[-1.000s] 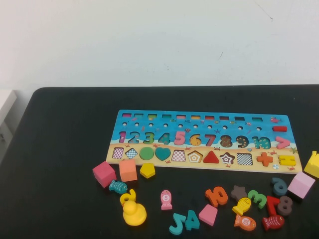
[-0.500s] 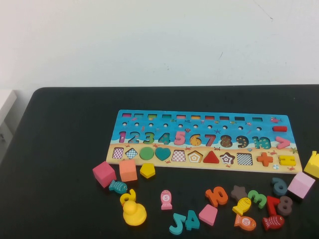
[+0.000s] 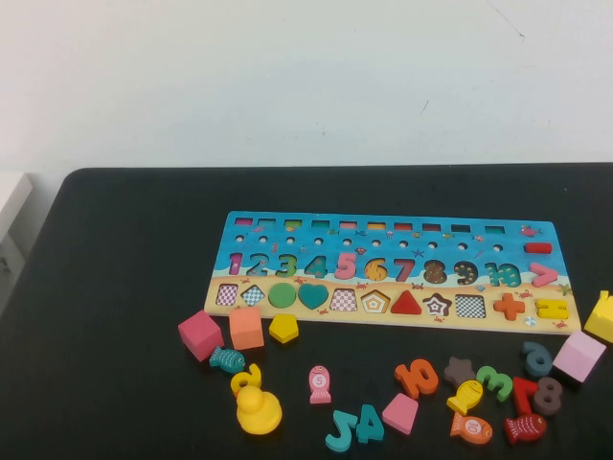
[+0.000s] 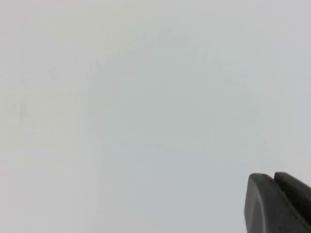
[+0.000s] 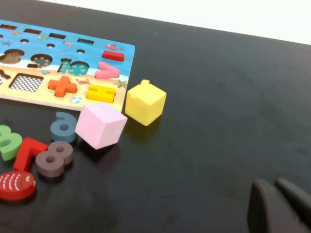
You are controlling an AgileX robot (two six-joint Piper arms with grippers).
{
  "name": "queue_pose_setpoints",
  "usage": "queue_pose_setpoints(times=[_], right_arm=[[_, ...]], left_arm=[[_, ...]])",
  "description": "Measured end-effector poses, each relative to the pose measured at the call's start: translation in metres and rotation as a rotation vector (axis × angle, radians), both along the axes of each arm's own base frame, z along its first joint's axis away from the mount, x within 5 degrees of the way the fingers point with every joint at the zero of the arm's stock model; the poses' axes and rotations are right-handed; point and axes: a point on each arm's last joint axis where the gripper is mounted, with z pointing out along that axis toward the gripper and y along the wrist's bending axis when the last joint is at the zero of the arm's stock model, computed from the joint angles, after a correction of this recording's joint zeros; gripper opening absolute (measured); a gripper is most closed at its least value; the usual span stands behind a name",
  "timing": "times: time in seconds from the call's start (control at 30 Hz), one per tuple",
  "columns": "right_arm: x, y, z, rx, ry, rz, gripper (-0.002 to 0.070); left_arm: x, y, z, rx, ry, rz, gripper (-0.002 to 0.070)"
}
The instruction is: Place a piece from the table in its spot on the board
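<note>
The piece, a small yellow pentagon block, lies on the black table just in front of the board's left end. The board is long, with a blue sea picture and coloured numbers. Its place, the five-sided cut-out, sits in the sandy strip between a checkered square and the red triangle. Neither arm shows in the high view. My left gripper is shut and empty, facing a blank white wall. My right gripper is shut and empty, low over bare table right of the board.
A pink cube and an orange cube sit left of the pentagon block. A yellow duck, fish and loose numbers litter the front edge. A yellow house block and a pale pink cube sit by the board's right end.
</note>
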Motion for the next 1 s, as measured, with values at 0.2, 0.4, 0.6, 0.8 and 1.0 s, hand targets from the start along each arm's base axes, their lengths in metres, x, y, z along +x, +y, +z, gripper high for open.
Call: queue_pose_setpoints(times=[0.2,0.4,0.6,0.8,1.0], right_arm=[[0.000,0.000,0.000,0.000,0.000,0.000,0.0019],[0.000,0.000,0.000,0.000,0.000,0.000,0.0019],[0.000,0.000,0.000,-0.002,0.000,0.001,0.0019],[0.000,0.000,0.000,-0.002,0.000,0.001,0.0019],[0.000,0.000,0.000,-0.003,0.000,0.000,0.0019]], left_arm=[[-0.006,0.000,0.010,-0.002,-0.127,0.004,-0.0001],[-0.017,-0.003,0.056,0.128,-0.044,0.021,-0.0001],[-0.013,0.001,0.105,0.128,0.147,0.041,-0.0002],[0.022,-0.004,0.110,-0.035,0.314,-0.041,-0.0001],[0.065,-0.009,0.095,-0.109,0.525,-0.061,-0.0001]])
